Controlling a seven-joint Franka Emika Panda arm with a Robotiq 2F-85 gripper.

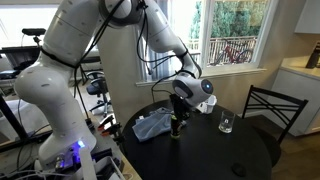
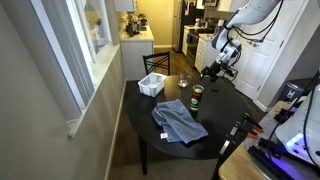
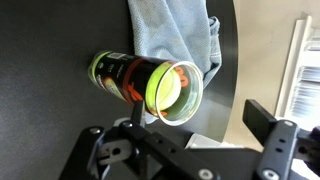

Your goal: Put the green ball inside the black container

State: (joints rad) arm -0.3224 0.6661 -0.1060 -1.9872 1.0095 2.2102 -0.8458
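Note:
The black container [image 3: 128, 78] is a dark tennis ball can with red and green markings, standing on the round black table [image 3: 50, 40]. The green ball [image 3: 168, 90] sits inside it, seen through the open mouth in the wrist view. My gripper [image 3: 200, 125] is open and empty, its fingers spread just above and beside the can's rim. In both exterior views the gripper [image 1: 179, 105] [image 2: 211, 73] hangs close over the container [image 1: 177, 127] [image 2: 197, 98]; a green patch shows at the can's top [image 2: 198, 89].
A crumpled blue cloth [image 1: 152, 124] [image 2: 178, 122] [image 3: 170, 30] lies next to the container. A clear glass [image 1: 226, 123] [image 2: 184, 80] and a white slatted basket [image 2: 152, 85] stand on the table [image 1: 205, 155]. A black chair [image 1: 272, 108] stands beside it.

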